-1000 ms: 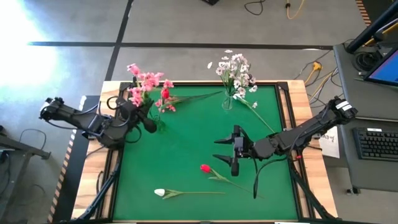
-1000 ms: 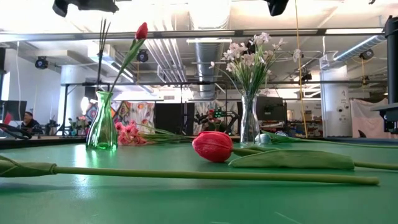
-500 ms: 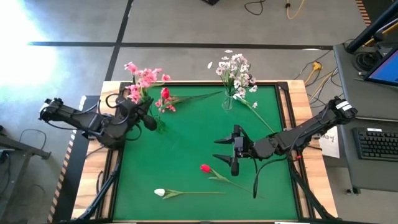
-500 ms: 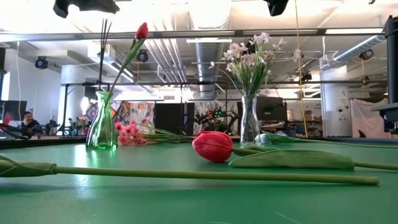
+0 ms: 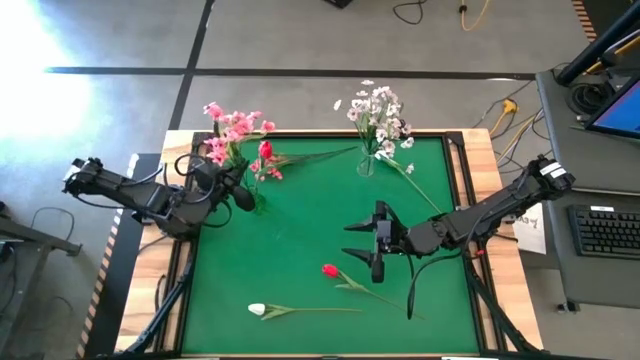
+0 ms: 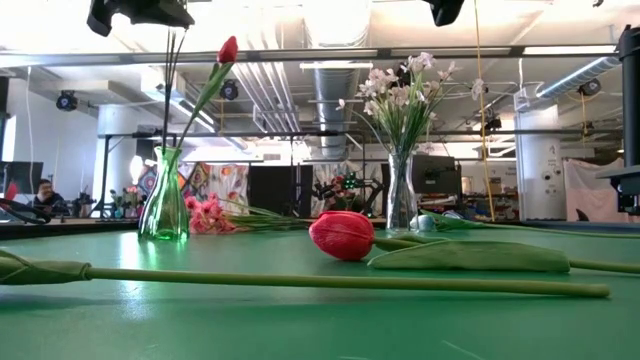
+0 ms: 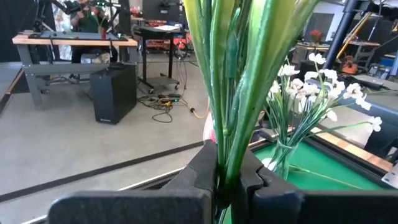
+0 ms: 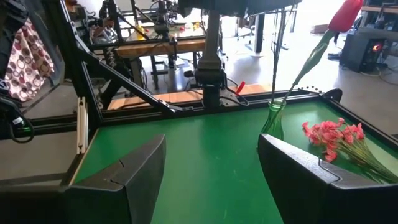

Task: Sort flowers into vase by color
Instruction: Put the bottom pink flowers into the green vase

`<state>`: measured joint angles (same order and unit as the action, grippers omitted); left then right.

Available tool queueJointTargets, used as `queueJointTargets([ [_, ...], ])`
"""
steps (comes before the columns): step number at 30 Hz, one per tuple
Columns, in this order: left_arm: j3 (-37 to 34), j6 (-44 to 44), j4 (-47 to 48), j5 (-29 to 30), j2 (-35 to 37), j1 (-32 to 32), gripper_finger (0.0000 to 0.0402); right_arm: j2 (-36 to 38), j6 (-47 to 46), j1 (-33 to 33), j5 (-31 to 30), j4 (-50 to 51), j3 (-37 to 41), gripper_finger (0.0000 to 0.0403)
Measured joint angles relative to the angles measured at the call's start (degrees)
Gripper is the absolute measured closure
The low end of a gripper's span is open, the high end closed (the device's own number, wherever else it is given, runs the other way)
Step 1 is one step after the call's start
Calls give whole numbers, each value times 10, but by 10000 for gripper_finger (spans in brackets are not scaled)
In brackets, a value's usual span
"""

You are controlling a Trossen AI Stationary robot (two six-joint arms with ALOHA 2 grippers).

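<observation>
My left gripper [image 5: 240,195] is shut on a bunch of pink flowers [image 5: 230,130] held upright over the green vase [image 6: 165,205]. A red tulip [image 6: 228,50] stands in that vase. More pink flowers [image 5: 275,170] lie on the mat beside it. White flowers [image 5: 380,110] stand in the clear vase [image 6: 400,195], and a white spray [image 5: 410,172] lies next to it. A red tulip [image 5: 330,270] and a white bud [image 5: 257,310] lie near the front. My right gripper [image 5: 352,241] hovers open over the mat's middle. My left gripper pinches the bunch's green stems [image 7: 225,165] between its two fingers, several stems together. The fingers come in level and lie across the stems. The bunch stands upright, blossoms above the fingers; the stems [image 6: 170,90] run down to the green vase's mouth.
The green mat [image 5: 300,230] has raised black edges. The red tulip's long stem and leaf [image 6: 470,258] lie across the near part, under my right arm. Cables and a desk with a keyboard [image 5: 605,230] stand to the table's right.
My left gripper has rolled slightly about its own axis while keeping its hold, and the pink blossoms have swayed a little with it.
</observation>
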<state>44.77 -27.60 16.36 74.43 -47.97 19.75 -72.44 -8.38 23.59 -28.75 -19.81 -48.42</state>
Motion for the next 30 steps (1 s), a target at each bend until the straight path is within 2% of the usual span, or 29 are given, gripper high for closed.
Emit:
queueJointTargets([
  [16,-3,-36,0,15,-9,0,379,0,-2,0,1,-1,0,150],
  [22,-3,-41,0,15,-12,0,349,0,-2,0,1,-1,0,148],
  [30,-3,-43,0,8,-13,0,291,0,-7,0,1,13,0,143],
])
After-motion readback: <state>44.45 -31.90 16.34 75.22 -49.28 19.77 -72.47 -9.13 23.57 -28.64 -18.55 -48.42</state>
